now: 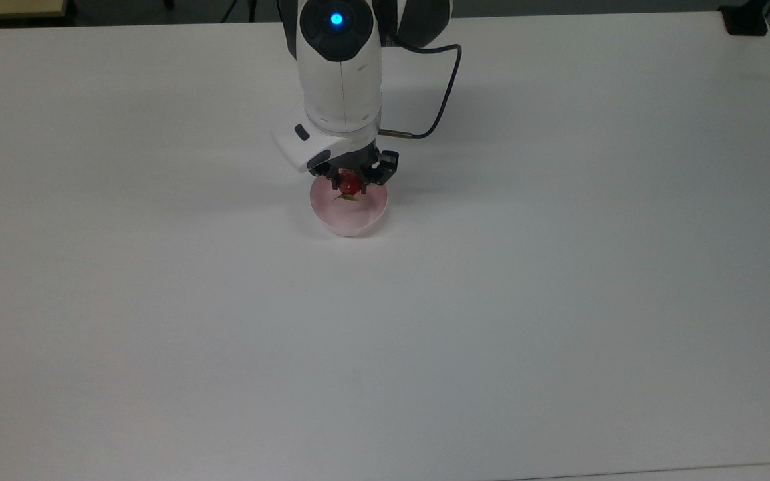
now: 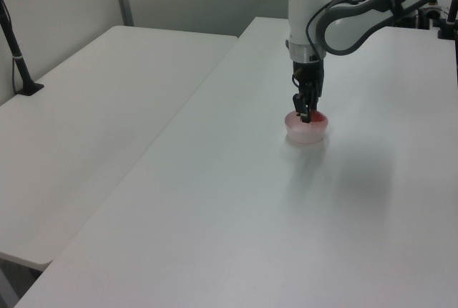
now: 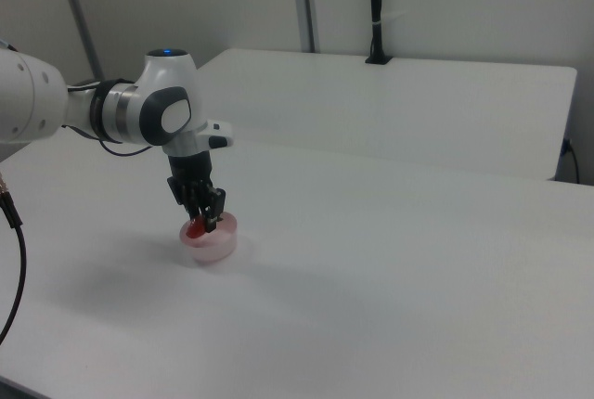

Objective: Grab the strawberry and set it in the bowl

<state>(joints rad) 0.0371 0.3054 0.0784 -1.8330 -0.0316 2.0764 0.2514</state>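
A: Where is the strawberry (image 1: 348,184)?
B: Clamped between the fingers of the gripper (image 1: 351,180), low over the pink bowl (image 1: 351,217) on the white table (image 1: 559,267).
A: Any writing?
B: None readable.

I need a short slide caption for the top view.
Gripper holds the strawberry over the pink bowl.

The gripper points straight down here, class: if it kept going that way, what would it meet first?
Most likely the bowl. The gripper, shut on the strawberry, hangs over the bowl's opening, so the strawberry would probably touch the inside first, though depth is hard to judge.
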